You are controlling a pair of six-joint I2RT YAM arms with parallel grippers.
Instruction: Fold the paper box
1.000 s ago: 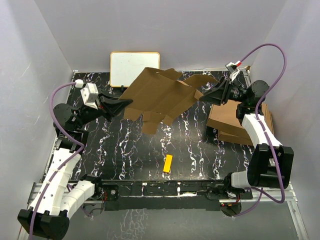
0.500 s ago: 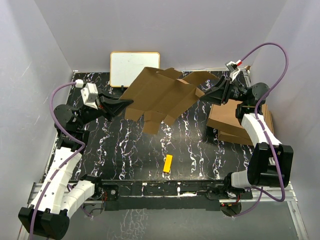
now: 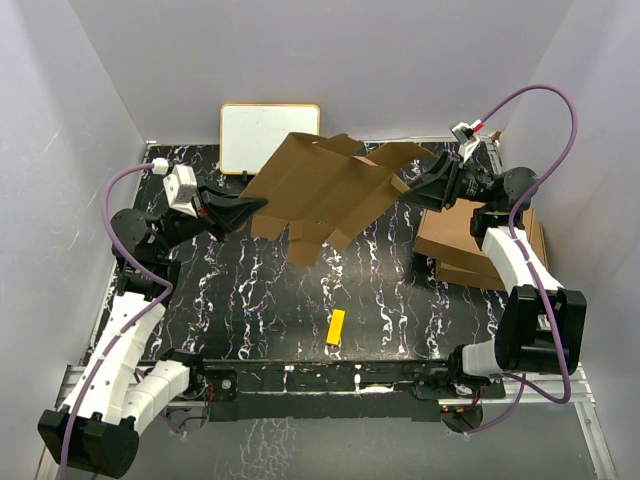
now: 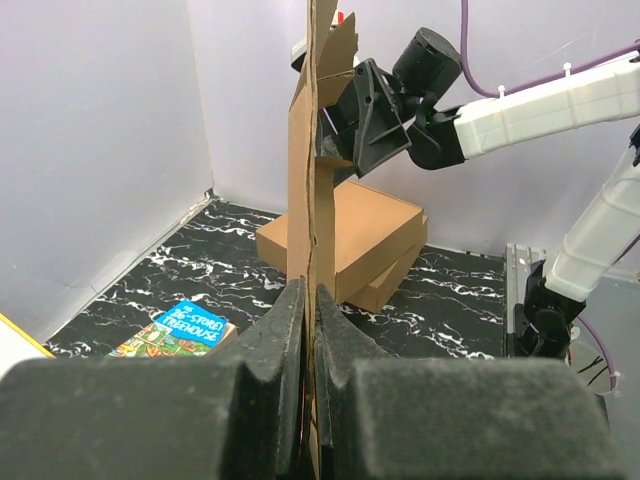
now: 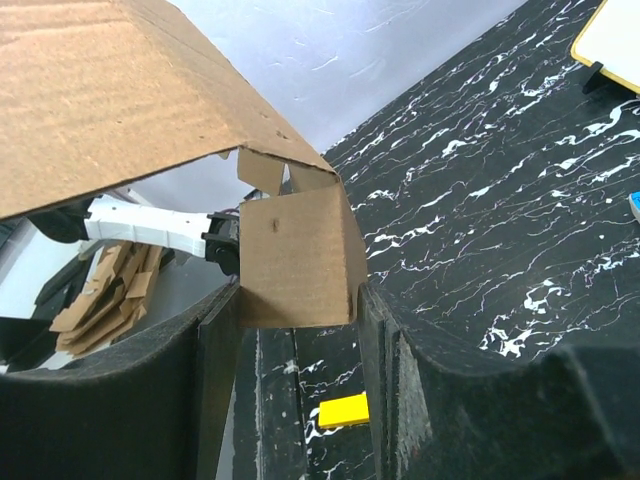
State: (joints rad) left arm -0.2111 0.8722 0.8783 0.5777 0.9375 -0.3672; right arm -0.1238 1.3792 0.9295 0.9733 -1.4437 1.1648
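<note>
— Where is the paper box [image 3: 320, 195] on your screen?
— In the upper middle of the overhead view. I see it raised off the black marbled table [image 3: 250, 300], opened out and tilted, with one of my arms at each end.
— What has the left side got?
— My left gripper [image 4: 310, 300] is pinched tight on the box's left edge. In its wrist view the cardboard stands on edge between the pads.
— And the right?
— My right gripper [image 3: 425, 185] is at the box's right end. Its wrist view shows the jaws partway apart with a small flap [image 5: 295, 265] filling the gap between the fingers. I cannot tell whether they press on it.
— Anything else around?
— Two stacked cardboard boxes [image 3: 470, 245] sit at the right of the frame under the right arm. A whiteboard [image 3: 268, 135] leans at the back wall, and a yellow block [image 3: 337, 327] lies lower centre. A blue Treehouse book [image 4: 175, 328] lies on the table at lower left of the left wrist view.
</note>
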